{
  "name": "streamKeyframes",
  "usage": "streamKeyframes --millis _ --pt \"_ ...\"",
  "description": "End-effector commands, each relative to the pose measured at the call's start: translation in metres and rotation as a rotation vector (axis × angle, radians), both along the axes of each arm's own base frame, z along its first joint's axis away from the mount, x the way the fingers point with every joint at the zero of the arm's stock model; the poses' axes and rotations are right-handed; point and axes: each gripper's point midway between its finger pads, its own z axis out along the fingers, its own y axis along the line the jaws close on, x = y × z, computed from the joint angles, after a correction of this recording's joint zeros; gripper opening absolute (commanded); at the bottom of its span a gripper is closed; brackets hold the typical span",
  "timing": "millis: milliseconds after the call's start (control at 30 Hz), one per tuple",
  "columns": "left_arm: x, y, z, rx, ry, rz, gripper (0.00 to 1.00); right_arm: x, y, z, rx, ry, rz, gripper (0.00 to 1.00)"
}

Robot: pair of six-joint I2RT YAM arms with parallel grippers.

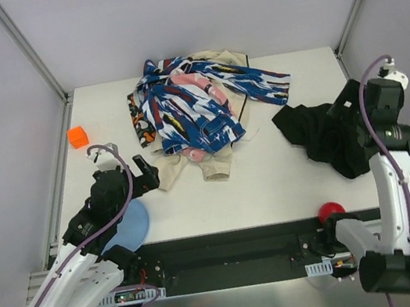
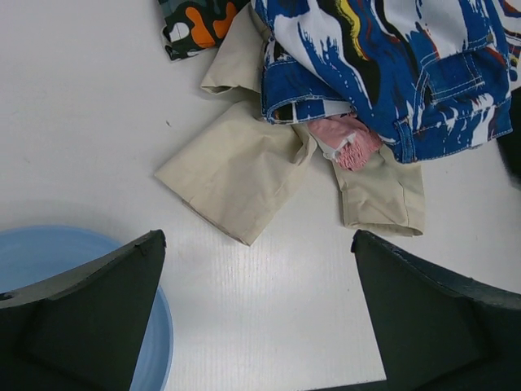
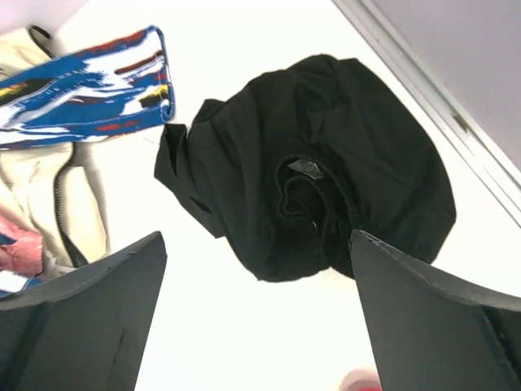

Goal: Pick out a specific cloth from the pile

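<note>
Separation of the cloth (image 1: 319,136) from the pile (image 1: 189,108) appears complete. The black garment lies crumpled on bare table (image 1: 274,185) at the right side, with a corner touching the pile's blue patterned edge in the right wrist view.

The right gripper (image 3: 256,244) hangs over the cloth with its fingers spread wide and nothing between them. The left gripper (image 2: 256,236) is likewise wide open and empty, pointing at the beige cloth (image 2: 244,171) at the pile's near edge.

Judgement: this is the closing step. What remains is for the right arm to lift straight up, without snagging any fold.

An orange cube (image 1: 77,136) sits far left, a blue plate (image 1: 132,224) by the left arm, and a red ball (image 1: 330,211) near the right base. None obstructs a withdrawal.
</note>
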Motion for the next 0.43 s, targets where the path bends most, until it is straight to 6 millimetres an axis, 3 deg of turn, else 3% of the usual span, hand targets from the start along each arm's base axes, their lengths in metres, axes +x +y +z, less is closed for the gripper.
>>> streamKeyframes --millis 0,200,400 --pt "0.002 0.015 0.0 0.01 -0.005 0.093 0.99 -0.04 0.004 0.019 -0.039 -0.074 -0.003 0.96" --pt "-0.001 0.021 -0.004 0.018 0.025 0.129 0.99 -0.072 0.004 0.027 -0.078 -0.213 -0.033 0.96" --pt "-0.002 0.025 -0.004 0.017 0.025 0.147 0.99 -0.073 0.01 0.027 -0.08 -0.247 0.002 0.96"
